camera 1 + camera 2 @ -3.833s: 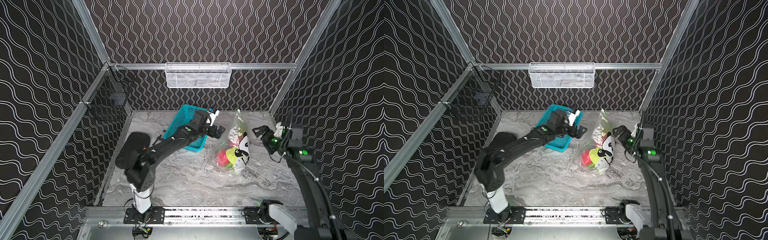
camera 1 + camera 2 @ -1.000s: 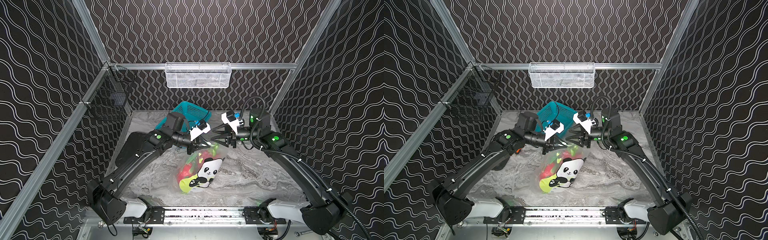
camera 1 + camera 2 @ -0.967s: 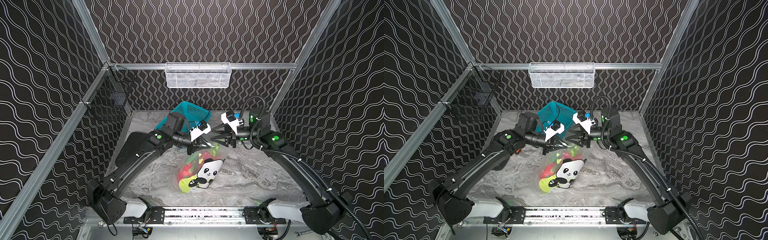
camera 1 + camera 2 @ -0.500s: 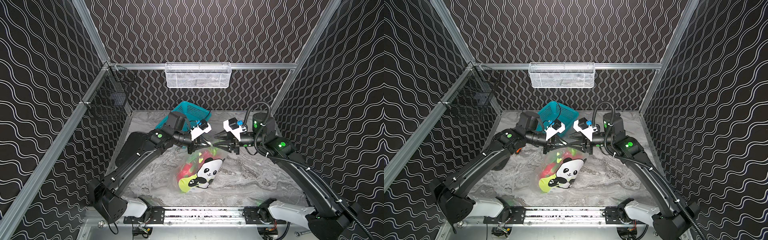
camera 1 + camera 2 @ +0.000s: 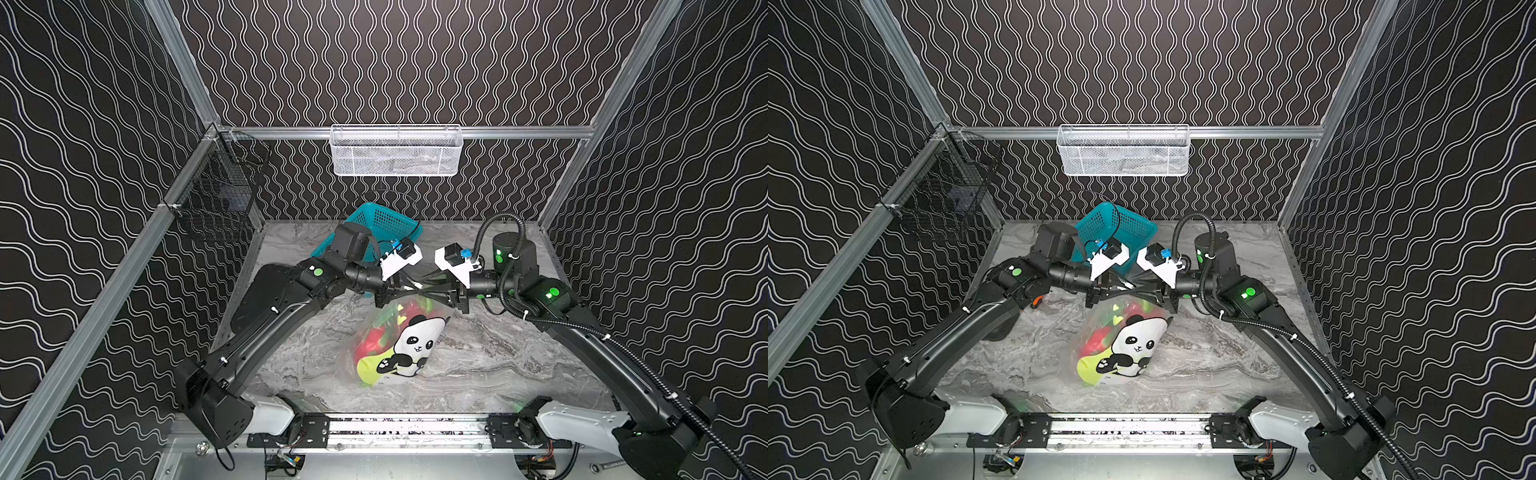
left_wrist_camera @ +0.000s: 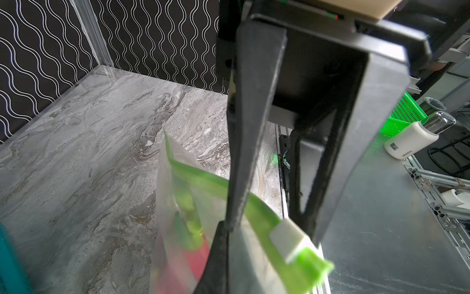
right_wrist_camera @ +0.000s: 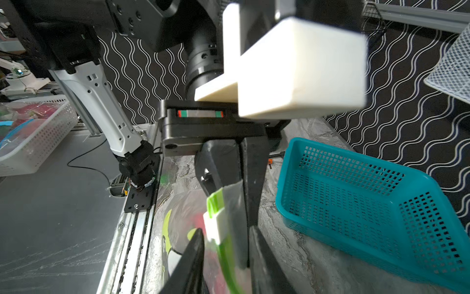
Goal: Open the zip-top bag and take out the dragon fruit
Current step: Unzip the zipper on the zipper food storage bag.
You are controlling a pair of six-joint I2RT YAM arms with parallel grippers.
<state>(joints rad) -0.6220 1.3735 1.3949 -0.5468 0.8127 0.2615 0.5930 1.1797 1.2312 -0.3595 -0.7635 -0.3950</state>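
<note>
Clear plastic panda-print zip-top bag (image 5: 395, 340), pink-red dragon fruit (image 5: 372, 345) inside, hangs below the left end effector (image 5: 415, 286), which is clenched on its top edge. Right end effector (image 7: 226, 230), jaws apart, straddles the white slider (image 7: 215, 226). Advice: pinch slider squarely, draw it away from left.

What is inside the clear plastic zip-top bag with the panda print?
Red and lime-green shapes show through the clear plastic zip-top bag; its panda print covers the rest.

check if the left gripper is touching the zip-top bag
Touching. The right wrist view shows the left gripper, jaws shut, pinching the clear top edge of the zip-top bag.
</note>
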